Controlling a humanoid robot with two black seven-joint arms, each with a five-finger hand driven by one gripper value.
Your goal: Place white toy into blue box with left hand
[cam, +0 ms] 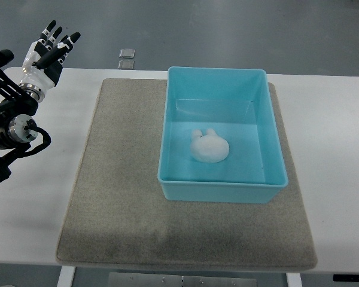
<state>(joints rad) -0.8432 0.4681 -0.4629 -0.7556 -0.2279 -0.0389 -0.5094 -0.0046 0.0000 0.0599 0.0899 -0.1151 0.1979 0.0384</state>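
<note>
The white toy (209, 147), a small round plush with two little ears, lies on the floor of the blue box (222, 186), slightly left of its middle. The box stands on the right half of a grey mat (119, 179). My left hand (49, 51) is at the far upper left, well away from the box, raised over the table's back left corner. Its fingers (66, 45) are stretched out straight and hold nothing.
The mat covers the middle of a white table (341, 179). Two small square plates (126, 58) are set in the grey floor beyond the table's far edge. My left forearm with its cables (15, 128) runs along the left edge.
</note>
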